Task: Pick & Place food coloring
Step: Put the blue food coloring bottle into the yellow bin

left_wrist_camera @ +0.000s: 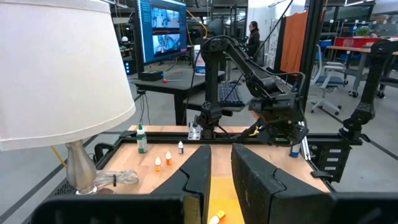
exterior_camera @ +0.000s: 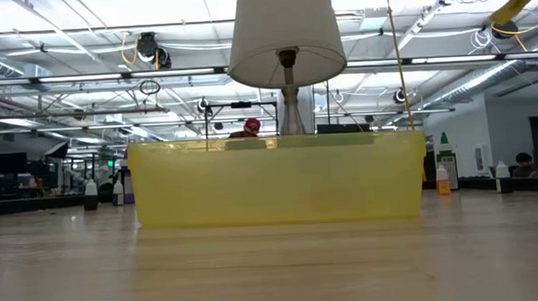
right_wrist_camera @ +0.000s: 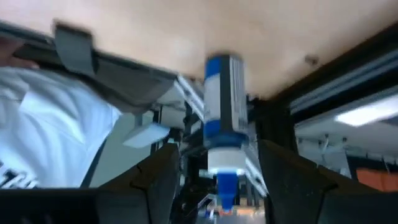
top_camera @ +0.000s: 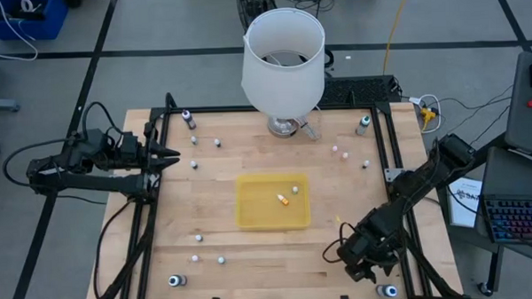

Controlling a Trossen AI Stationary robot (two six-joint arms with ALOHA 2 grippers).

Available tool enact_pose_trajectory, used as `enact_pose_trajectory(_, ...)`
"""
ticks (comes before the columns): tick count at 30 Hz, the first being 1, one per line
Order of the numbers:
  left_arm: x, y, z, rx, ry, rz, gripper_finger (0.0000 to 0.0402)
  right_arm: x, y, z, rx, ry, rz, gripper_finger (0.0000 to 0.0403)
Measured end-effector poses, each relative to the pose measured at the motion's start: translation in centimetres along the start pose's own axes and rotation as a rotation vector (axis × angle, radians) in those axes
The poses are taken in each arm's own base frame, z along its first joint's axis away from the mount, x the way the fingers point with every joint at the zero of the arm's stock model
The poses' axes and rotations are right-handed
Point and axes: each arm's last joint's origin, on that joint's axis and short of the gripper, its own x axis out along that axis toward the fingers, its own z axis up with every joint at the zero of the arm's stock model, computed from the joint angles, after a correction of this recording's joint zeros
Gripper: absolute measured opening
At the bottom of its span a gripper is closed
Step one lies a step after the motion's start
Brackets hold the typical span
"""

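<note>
Many tiny food coloring bottles stand scattered on the wooden table (top_camera: 249, 159). Two more, one orange, lie in the yellow tray (top_camera: 273, 216). My right gripper (top_camera: 370, 272) is open at the table's near right corner, beside a white bottle with blue bands (top_camera: 386, 291). In the right wrist view this bottle (right_wrist_camera: 224, 118) stands ahead of and between the spread fingers (right_wrist_camera: 155, 180) with room on both sides. My left gripper (top_camera: 170, 156) waits at the table's left edge, above the table. Its fingers (left_wrist_camera: 199, 180) are a narrow gap apart and hold nothing.
A lamp with a big white shade (top_camera: 282, 60) stands at the far edge, on a metal base (top_camera: 287, 126). A black frame rail (top_camera: 395, 154) borders the table. In the low view the tray wall (exterior_camera: 280, 182) hides most of the table. A keyboard (top_camera: 517, 221) lies off to the right.
</note>
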Motion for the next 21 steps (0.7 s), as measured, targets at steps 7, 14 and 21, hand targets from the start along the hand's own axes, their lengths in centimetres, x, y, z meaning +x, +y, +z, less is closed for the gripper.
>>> enact_pose_trajectory(7,0.0,0.0,0.0,0.000,0.000,0.000,0.0067,1.2,0.0,-1.3,0.045,0.048,0.001,0.0209)
enact_pose_trajectory(14,0.0,0.0,0.0,0.000,0.000,0.000,0.0067,2.5,-0.2,-2.7,0.103,0.070,-0.003,0.0209)
enact_pose_trajectory(21,0.0,0.0,0.0,0.000,0.000,0.000,0.0067,3.2,-0.3,-3.3,0.118,0.002,0.055,0.0204)
